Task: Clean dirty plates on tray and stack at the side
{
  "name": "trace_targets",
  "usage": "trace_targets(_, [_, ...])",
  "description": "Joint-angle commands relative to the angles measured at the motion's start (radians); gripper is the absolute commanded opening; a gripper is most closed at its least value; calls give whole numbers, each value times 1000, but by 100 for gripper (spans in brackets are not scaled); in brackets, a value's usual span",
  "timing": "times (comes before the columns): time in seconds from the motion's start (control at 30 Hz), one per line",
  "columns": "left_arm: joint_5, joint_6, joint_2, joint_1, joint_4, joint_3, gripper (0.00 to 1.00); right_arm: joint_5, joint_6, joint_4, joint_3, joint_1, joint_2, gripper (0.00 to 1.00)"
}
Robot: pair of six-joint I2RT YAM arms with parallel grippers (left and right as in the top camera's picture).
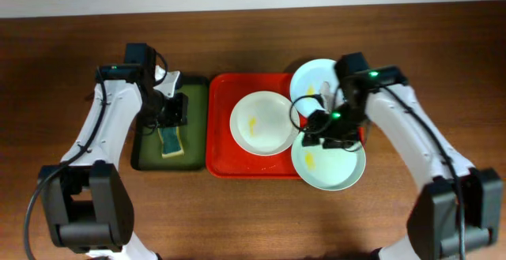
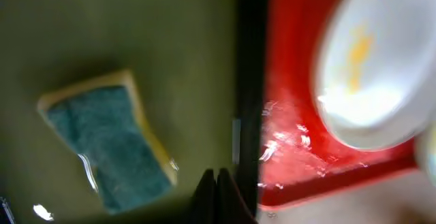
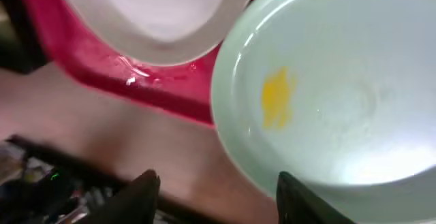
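Note:
The red tray lies mid-table. A white plate with a yellow smear sits on it. A pale plate rests at the tray's back right corner. A pale blue-green plate with a yellow smear lies at the front right corner, partly off the tray. My right gripper is open and empty, hovering by that plate's near rim; its fingers hold nothing. My left gripper is shut and empty over the green tray's right edge.
A dark green tray lies left of the red tray. On it is a blue-and-yellow sponge, which also shows in the left wrist view. Brown table surface surrounds both trays.

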Motion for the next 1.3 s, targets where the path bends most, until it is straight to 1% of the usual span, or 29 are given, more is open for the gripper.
trace_targets(0.0, [-149, -62, -14, 6, 18, -47, 0, 163, 150, 91, 10, 87, 59, 56])
trace_targets(0.03, [-168, -72, -14, 5, 24, -47, 0, 190, 175, 142, 10, 122, 78, 56])
trace_targets(0.07, [-168, -72, -14, 5, 28, -47, 0, 219, 189, 172, 10, 143, 90, 53])
trace_targets(0.1, [-168, -72, -14, 5, 36, -47, 6, 274, 199, 206, 10, 165, 104, 50])
trace_targets(0.13, [-168, -72, -14, 5, 40, -47, 8, 316, 199, 233, 9, 180, 111, 47])
trace_targets(0.2, [-168, -72, -14, 5, 40, -47, 8, 383, 199, 285, 9, 202, 126, 40])
trace_targets(0.23, [-167, -72, -14, 5, 40, -47, 8, 414, 198, 307, 9, 208, 129, 35])
trace_targets(0.33, [-167, -72, -14, 5, 40, -47, 9, 514, 198, 378, 6, 206, 139, 30])
trace_targets(0.37, [-167, -72, -14, 5, 40, -47, 9, 531, 198, 389, 5, 206, 139, 30])
trace_targets(0.4, [-167, -72, -14, 5, 40, -47, 9, 531, 198, 396, 5, 206, 139, 38])
trace_targets(0.43, [-167, -72, -14, 5, 40, -47, 10, 530, 198, 404, 6, 206, 139, 51])
trace_targets(0.47, [-167, -72, -14, 5, 41, -47, 10, 530, 198, 404, 6, 206, 139, 53])
trace_targets(0.5, [-167, -72, -14, 5, 42, -47, 10, 530, 198, 410, 6, 206, 139, 53])
trace_targets(0.53, [-167, -72, -14, 5, 42, -47, 10, 530, 198, 417, 6, 206, 139, 45])
trace_targets(0.57, [-167, -72, -14, 5, 42, -47, 10, 531, 197, 417, 6, 206, 139, 25])
trace_targets(0.6, [-167, -72, -14, 5, 42, -47, 10, 536, 197, 417, 4, 206, 144, 9])
trace_targets(0.63, [-165, -72, -14, 5, 42, -47, 10, 535, 198, 419, 0, 206, 149, 4])
trace_targets(0.7, [-164, -72, -14, 5, 42, -47, 11, 535, 198, 431, -18, 206, 170, 5])
trace_targets(0.73, [-164, -72, -14, 5, 42, -47, 11, 535, 198, 437, -25, 206, 180, 16])
trace_targets(0.77, [-164, -72, -14, 5, 42, -47, 11, 535, 198, 438, -27, 206, 192, 22])
trace_targets(0.8, [-164, -72, -14, 5, 42, -47, 11, 534, 198, 446, -27, 206, 203, 24])
trace_targets(0.9, [-164, -72, -14, 5, 42, -47, 14, 537, 197, 478, -27, 205, 206, 22])
trace_targets(1.07, [-164, -72, -14, 5, 42, -47, 15, 547, 198, 481, -27, 206, 206, 22])
trace_targets(1.13, [-164, -72, -14, 5, 42, -47, 15, 546, 198, 480, -27, 206, 206, 17])
trace_targets(1.27, [-164, -72, -14, 5, 42, -47, 16, 546, 198, 480, -35, 206, 206, 14])
